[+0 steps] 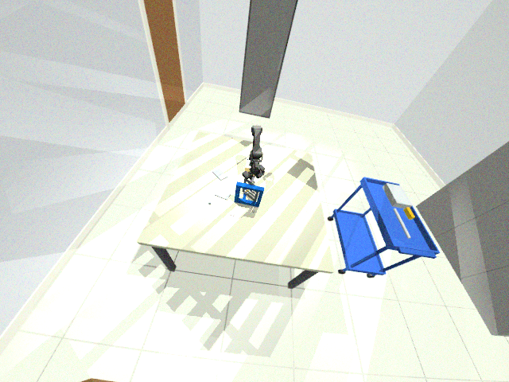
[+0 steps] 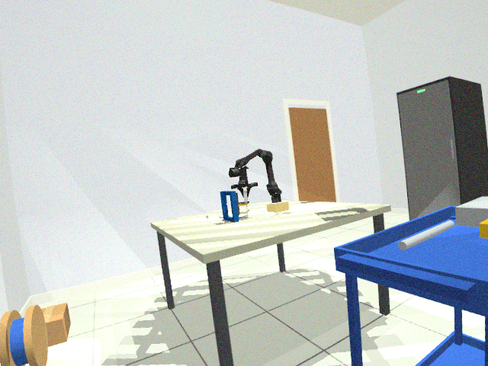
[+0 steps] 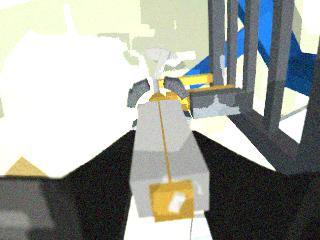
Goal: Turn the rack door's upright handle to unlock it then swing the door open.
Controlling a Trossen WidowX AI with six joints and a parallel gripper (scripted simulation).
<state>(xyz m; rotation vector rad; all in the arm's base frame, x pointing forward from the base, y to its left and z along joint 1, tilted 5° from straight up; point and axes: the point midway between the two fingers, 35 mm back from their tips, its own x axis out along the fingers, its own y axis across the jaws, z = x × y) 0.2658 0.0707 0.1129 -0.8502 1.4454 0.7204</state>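
The blue frame (image 1: 249,186) (image 2: 235,207) (image 3: 267,25) stands on the table (image 1: 230,238) (image 2: 189,236). The door with dark grey bars (image 3: 281,65) stands at an angle to the frame, partly open toward the arm; the exact angle is unclear. The upright handle (image 3: 150,150) (image 2: 245,194) is light grey with an orange core; its halves are pressed close, leaving a thin orange line. My gripper (image 3: 162,138) (image 2: 245,193) points down and is shut on the handle, with a black finger on each side. An orange and grey latch part (image 3: 217,102) reaches from the handle to the door.
A tan block (image 2: 277,207) (image 3: 24,167) sits on the table near the arm's base. A flat pale pad (image 1: 219,174) and a small dark item (image 1: 209,203) lie left of the frame in the top view. A blue cart (image 1: 357,242) (image 2: 413,264) stands beside the table.
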